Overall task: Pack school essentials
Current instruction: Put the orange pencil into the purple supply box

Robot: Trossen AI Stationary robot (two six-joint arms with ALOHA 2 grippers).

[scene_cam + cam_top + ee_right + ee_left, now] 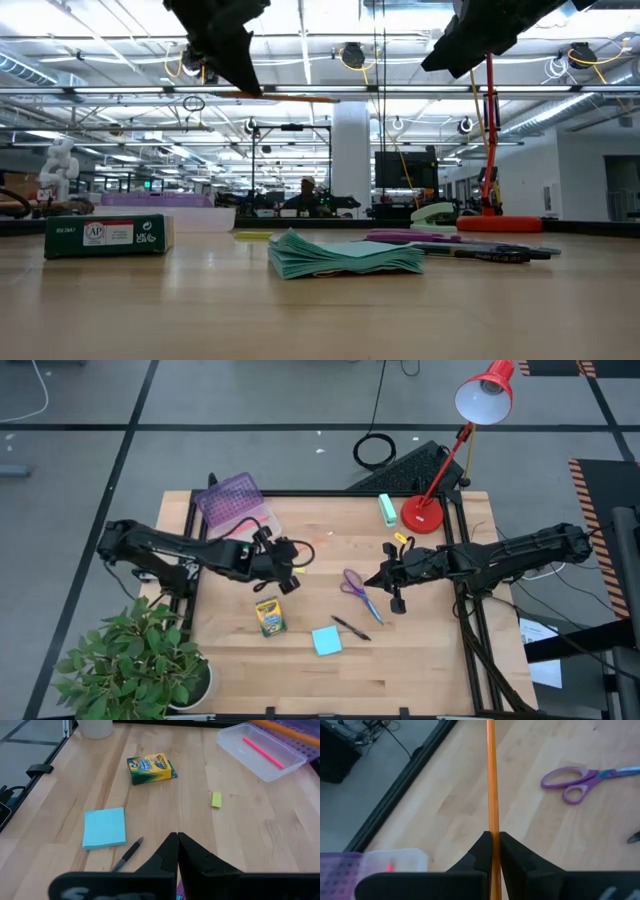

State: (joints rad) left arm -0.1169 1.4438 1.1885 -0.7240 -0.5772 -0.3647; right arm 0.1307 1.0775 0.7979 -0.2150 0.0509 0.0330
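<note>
My left gripper (298, 558) hangs above the table's middle left, shut on an orange pencil (492, 780). My right gripper (372, 579) is shut and empty, raised beside the purple-handled scissors (353, 586). Lying flat on the table are the crayon box (270, 617), the light-blue sticky-note pad (325, 641), a black pen (351, 628) and a small yellow eraser (216, 799). A pink pen (262, 751) lies in the clear case (260, 747), whose purple lid (228, 497) stands open. My left gripper pinches the pencil's shaft (493, 834) between its two fingers. The pencil lies along the fingers and sticks out well past their tips. It is lifted clear of the table and held about level (290, 97), pointing toward the table's right.
A mint-green block (387, 509) and a red desk lamp (438, 465) stand at the far right. A potted plant (140, 660) overhangs the near left corner. Bare wood lies along the near edge (400, 680).
</note>
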